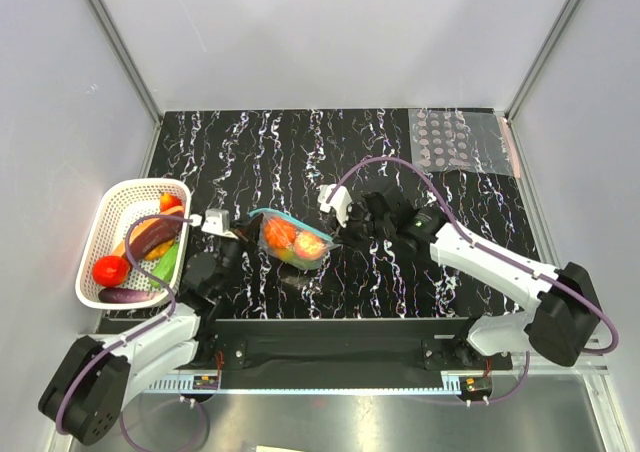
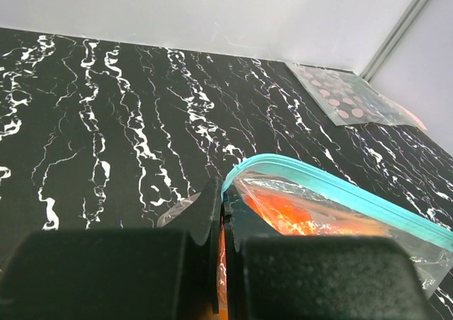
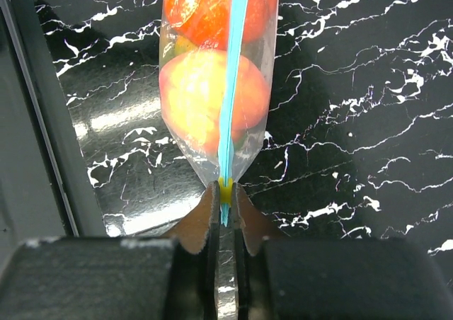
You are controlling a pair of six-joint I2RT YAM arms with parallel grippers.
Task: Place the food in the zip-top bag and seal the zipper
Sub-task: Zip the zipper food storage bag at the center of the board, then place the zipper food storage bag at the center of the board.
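The small clear plastic zip-top bag [image 1: 291, 240] stood near the middle of the black, white-veined marble-pattern surface [image 1: 400, 162], stretched between both arms. We could not tell whether its bottom touched the surface. Inside, pressed against the crinkled glossy film, sat the food: a round orange toy fruit [image 1: 279, 233], a smooth peach-pink one [image 3: 202, 93] and a sliver of a green one [image 3: 172, 47] between them. The narrow light-blue zipper [image 3: 233, 65] ran along the bag's upper edge. In the right wrist view it read as one thin straight line, and in the left wrist view it bent round the near corner.

The left fingers [image 2: 205, 214] were pinched tight on the bag's left corner, just under the zipper's end. The right fingers [image 3: 198, 228] were clamped narrowly on the opposite end of the zipper, where a yellow tip showed between them. The left arm reached up and rightward from its base. The right arm stretched low across the surface towards the left, a purple cable arching over it.

A white perforated plastic basket [image 1: 100, 227] stood at the left edge, holding a red tomato [image 1: 110, 269] and a purple eggplant [image 1: 150, 235]. A clear sheet printed with dots [image 1: 455, 142] lay flat in the far right corner.
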